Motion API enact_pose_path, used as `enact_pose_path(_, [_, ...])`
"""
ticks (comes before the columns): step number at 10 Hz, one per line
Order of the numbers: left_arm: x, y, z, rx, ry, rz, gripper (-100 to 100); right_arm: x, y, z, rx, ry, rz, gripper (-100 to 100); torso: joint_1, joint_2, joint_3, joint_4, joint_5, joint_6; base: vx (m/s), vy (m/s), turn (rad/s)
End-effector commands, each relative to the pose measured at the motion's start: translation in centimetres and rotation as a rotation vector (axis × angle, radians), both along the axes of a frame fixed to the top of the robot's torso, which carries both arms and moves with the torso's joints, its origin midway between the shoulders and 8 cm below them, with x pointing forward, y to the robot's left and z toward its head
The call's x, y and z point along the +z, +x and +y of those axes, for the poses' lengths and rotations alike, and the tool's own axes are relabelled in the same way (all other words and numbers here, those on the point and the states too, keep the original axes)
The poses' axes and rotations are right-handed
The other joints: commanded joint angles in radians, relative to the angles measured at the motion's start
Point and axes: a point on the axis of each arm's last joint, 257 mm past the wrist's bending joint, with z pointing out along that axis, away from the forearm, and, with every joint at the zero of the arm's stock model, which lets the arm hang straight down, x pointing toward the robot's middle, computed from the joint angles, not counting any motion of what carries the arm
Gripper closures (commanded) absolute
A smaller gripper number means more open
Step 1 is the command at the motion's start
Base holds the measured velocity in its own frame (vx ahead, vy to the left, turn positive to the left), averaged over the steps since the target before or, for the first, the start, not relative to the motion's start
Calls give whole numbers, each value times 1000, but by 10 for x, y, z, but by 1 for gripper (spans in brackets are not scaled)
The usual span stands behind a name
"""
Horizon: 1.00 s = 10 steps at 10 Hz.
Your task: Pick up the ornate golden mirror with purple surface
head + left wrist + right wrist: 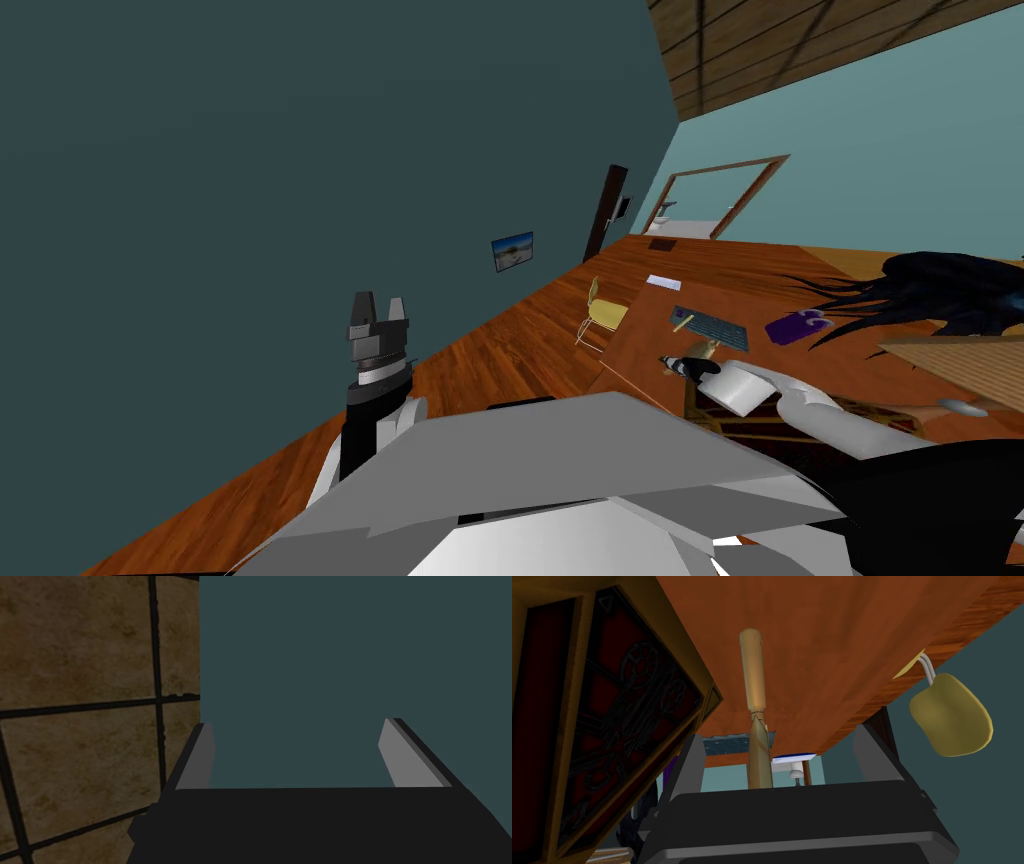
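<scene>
Tan, tapered rod (751, 673) loose between parted right jaws; left jaws parted too.

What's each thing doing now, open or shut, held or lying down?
Left claw, open, empty.
Right claw, open around a wooden stick, not squeezing.
Purple mirror, lying on the desk, not held.
Yellow chair, upright beside the desk.

A small hand mirror (797, 325) is lying flat on the reddish-brown desk (700, 272), its purple face turned up and pale ornate trim curling round its far end. It is resting at three o'clock from the teal keyboard (708, 327), near a plant's black trailing strands (940, 290) at its two o'clock.
</scene>
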Motion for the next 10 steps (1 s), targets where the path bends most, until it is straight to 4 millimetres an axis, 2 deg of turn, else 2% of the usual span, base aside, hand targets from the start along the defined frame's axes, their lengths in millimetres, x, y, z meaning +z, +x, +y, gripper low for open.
enact_pose_path(1, [0,0,0,0,0,0,0,-1,-13,-13,-24,1,-11,-100,0,0,0,0,0,0,-5,29,205])
enact_pose_path(2, [0,0,0,0,0,0,0,-8,-46,-25,-75,12,3,-100,0,0,0,0,0,1,-8,47,359])
enact_pose_path(3, [0,0,0,0,0,0,0,-6,-49,-33,-77,4,-8,-100,-2,-1,-1,0,-3,-2,-6,39,143])
enact_pose_path(4, [0,0,0,0,0,0,0,-9,-82,-45,-129,10,4,-100,-4,-2,-1,-1,-3,0,-5,50,297])
enact_pose_path(5, [0,0,0,0,0,0,0,-6,-87,-53,-135,-2,-2,-100,-4,-3,-2,-1,-3,-2,-2,36,198])
enact_pose_path(6, [0,0,0,0,0,0,0,-6,-85,-52,-130,1,-9,-100,-5,-3,-2,-1,-3,-1,1,11,-10])
enact_pose_path(7, [0,0,0,0,0,0,0,-6,-121,-67,-184,-3,0,-100,-6,-3,-2,-1,-4,0,-4,31,296])
enact_pose_path(8, [0,0,0,0,0,0,0,-3,-122,-71,-181,-9,-11,-100,-6,-3,-2,-1,-3,-2,-2,28,221])
enact_pose_path(9, [0,0,0,0,0,0,0,1,-152,-84,-231,-16,-12,-100,-6,-3,-2,-1,-4,-1,-2,46,343])
enact_pose_path(10, [0,0,0,0,0,0,0,3,-159,-90,-230,-25,-16,-100,-5,-3,-2,-1,-3,-1,1,39,166])
